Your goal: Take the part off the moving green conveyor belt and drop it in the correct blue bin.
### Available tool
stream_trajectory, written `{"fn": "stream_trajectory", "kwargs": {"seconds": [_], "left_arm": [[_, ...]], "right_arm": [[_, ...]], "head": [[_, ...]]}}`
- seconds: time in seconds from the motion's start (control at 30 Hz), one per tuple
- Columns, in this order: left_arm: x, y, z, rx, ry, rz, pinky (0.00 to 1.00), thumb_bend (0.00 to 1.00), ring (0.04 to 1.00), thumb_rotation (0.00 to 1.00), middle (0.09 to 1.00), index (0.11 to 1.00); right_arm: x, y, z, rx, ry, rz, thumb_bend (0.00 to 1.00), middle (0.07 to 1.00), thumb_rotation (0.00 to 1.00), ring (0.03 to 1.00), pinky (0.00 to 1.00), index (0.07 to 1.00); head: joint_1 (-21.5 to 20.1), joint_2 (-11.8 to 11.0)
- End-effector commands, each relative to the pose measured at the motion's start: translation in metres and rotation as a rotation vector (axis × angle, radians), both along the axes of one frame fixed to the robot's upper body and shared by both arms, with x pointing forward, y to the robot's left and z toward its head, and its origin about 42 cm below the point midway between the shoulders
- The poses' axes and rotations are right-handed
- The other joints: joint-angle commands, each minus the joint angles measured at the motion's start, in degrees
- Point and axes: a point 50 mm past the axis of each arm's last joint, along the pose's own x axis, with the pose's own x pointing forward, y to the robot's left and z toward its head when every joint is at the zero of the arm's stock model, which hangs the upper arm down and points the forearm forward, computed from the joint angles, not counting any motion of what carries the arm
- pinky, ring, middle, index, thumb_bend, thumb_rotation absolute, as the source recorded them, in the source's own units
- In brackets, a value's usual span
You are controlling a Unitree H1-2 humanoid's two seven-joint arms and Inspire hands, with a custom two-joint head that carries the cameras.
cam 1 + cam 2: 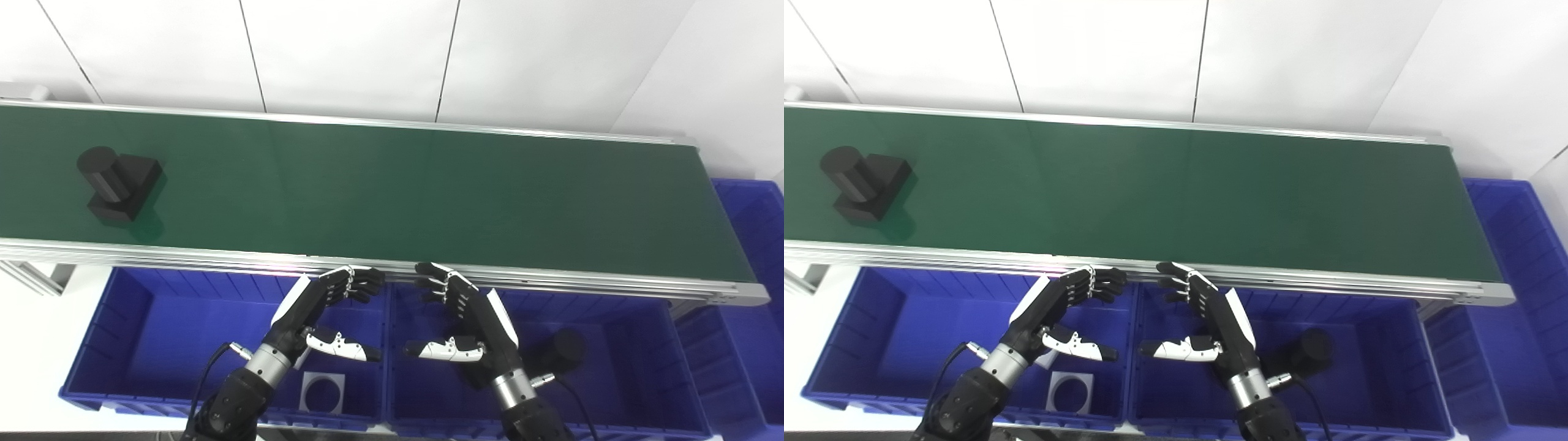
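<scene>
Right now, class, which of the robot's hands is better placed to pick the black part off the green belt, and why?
Probably the left hand: the black part lies at the belt's far left end, on that hand's side. The right hand hovers further off. Both are open and empty.

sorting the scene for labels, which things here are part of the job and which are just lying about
Part of the job:
black part
green conveyor belt
left blue bin
right blue bin
left hand
right hand

Just lying about:
grey square piece in the left bin
black cylinder in the right bin
far blue bin
</scene>
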Motion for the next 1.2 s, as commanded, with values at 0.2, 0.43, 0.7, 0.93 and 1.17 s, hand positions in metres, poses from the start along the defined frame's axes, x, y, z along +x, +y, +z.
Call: {"fn": "stream_trajectory", "kwargs": {"seconds": [0.2, 0.43, 0.7, 0.93, 1.17], "left_arm": [[0.0081, -0.0003, 0.0120, -0.025, -0.073, 0.003, 0.65, 0.97, 0.699, 0.11, 0.730, 0.719], [0.0079, -0.0002, 0.0124, -0.022, -0.076, 0.004, 0.65, 0.97, 0.697, 0.12, 0.730, 0.717], [0.0076, -0.0001, 0.0131, -0.025, -0.077, 0.002, 0.65, 0.97, 0.700, 0.12, 0.732, 0.719], [0.0077, -0.0002, 0.0126, -0.019, -0.077, 0.003, 0.65, 0.97, 0.701, 0.12, 0.732, 0.721], [0.0072, -0.0004, 0.0122, -0.024, -0.075, 0.005, 0.66, 0.98, 0.703, 0.12, 0.733, 0.722]], "right_arm": [[0.0075, 0.0048, 0.0113, 0.043, -0.075, 0.003, 0.85, 0.795, 0.18, 0.772, 0.71, 0.780], [0.0063, 0.0050, 0.0107, 0.044, -0.073, 0.000, 0.84, 0.795, 0.17, 0.771, 0.71, 0.784], [0.0051, 0.0045, 0.0094, 0.047, -0.067, -0.004, 0.85, 0.795, 0.17, 0.770, 0.71, 0.785], [0.0052, 0.0044, 0.0084, 0.051, -0.062, -0.005, 0.84, 0.796, 0.16, 0.772, 0.71, 0.785], [0.0048, 0.0042, 0.0075, 0.049, -0.058, -0.003, 0.84, 0.799, 0.16, 0.775, 0.71, 0.787]], "head": [[0.06, -0.04], [0.06, -0.04], [0.06, -0.04], [0.14, -0.25], [0.18, -0.27]]}}
